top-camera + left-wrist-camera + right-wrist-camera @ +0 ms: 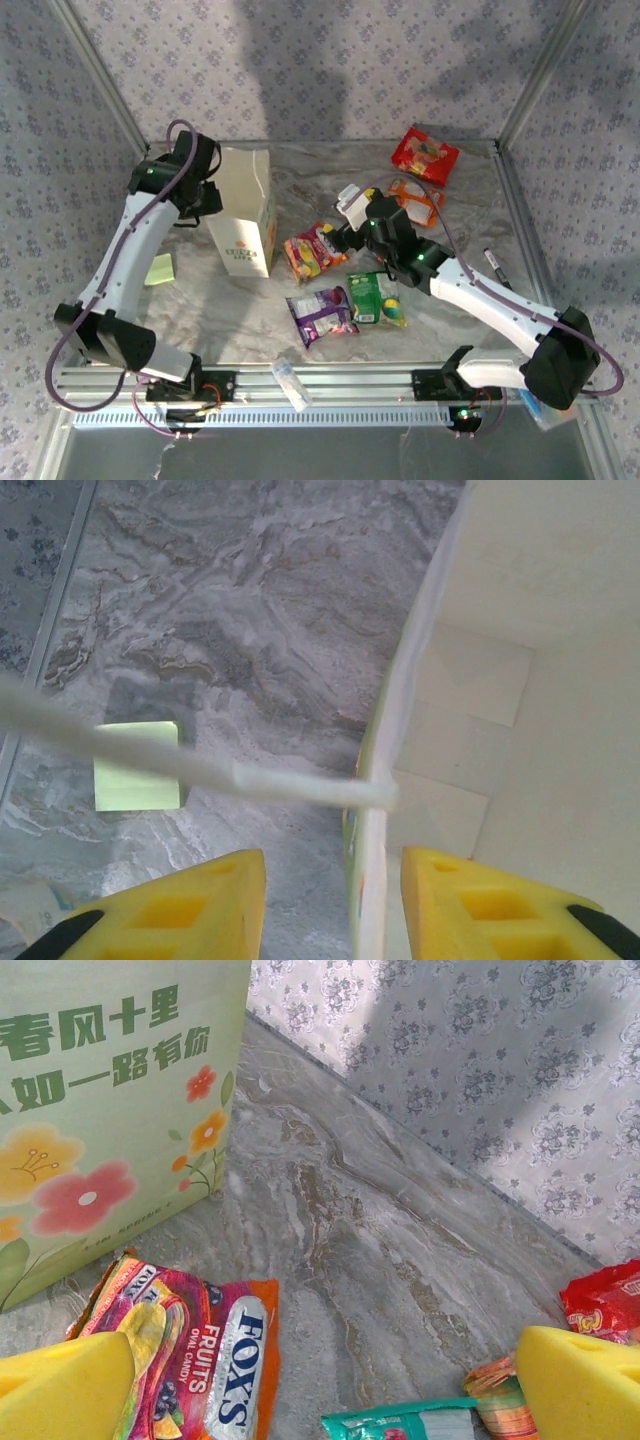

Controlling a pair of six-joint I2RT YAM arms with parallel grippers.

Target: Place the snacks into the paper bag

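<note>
The cream-white flower-printed paper bag (245, 215) stood upright, mouth up. Left fingers (180, 910) straddled its wall, part-open, the left arm (125, 250) arched above; right fingers (590, 1380) gaped empty.

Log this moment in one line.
left gripper: open, straddling paper bag rim | right gripper: open, by Fox's candy packet

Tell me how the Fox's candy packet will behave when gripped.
The Fox's packet will probably crumple rather than stay stiff: its foil is wrinkled. The glossy surface may slip. It lies flat on the table, so it shouldn't roll.
</note>
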